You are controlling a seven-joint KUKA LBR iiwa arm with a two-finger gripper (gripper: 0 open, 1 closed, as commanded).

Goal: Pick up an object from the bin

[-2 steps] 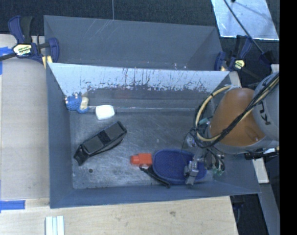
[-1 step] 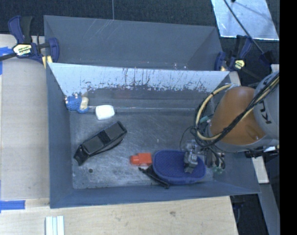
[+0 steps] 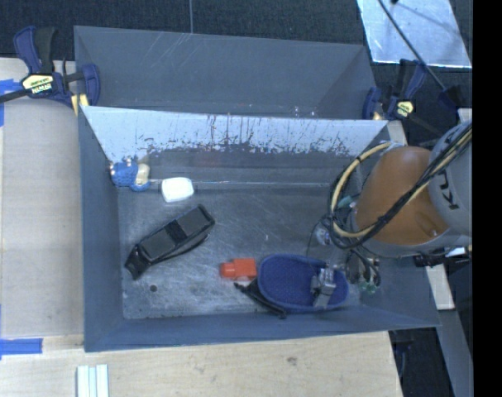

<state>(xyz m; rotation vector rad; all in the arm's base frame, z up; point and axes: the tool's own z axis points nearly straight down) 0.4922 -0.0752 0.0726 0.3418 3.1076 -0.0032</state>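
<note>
My gripper (image 3: 327, 286) is low at the bin's front right, its fingers down on the right end of a dark blue oval pouch (image 3: 288, 283) with a black strap. Whether the fingers are closed on the pouch is hidden by their angle. A small orange block (image 3: 237, 269) lies just left of the pouch, touching its edge.
A black flat clip-like device (image 3: 169, 240) lies left of centre. At the back left, a white block (image 3: 177, 189) and a small blue and yellow toy (image 3: 131, 174) rest against the rear wall. The arm with its orange cover and cables fills the right side.
</note>
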